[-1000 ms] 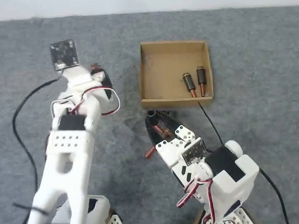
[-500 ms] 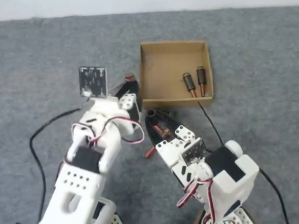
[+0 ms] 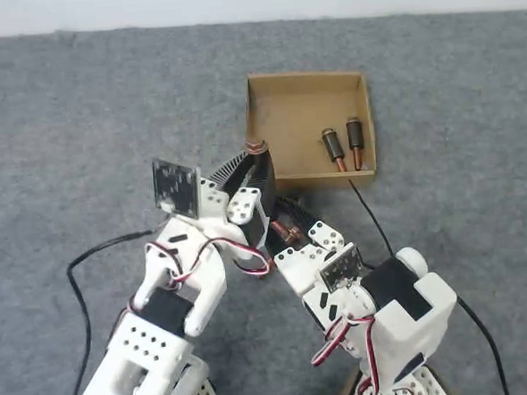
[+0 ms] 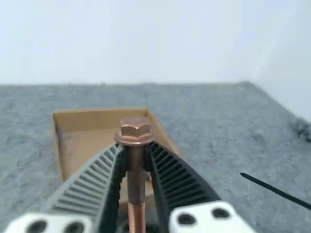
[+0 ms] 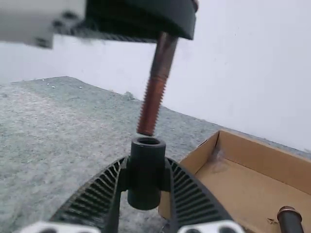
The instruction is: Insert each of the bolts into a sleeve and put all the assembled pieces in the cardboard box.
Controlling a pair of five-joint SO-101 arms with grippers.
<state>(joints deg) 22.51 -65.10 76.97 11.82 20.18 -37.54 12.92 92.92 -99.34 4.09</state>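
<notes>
cardboard box (image 3: pixel 286 133) holds two sleeved bolts (image 3: pixel 334 147), side by side.

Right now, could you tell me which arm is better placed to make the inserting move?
Left. The left pincer grips the bolt, its tip hanging just above the open top of the sleeve, so lowering it should seat it. The right pincer only needs to hold that sleeve upright.
</notes>
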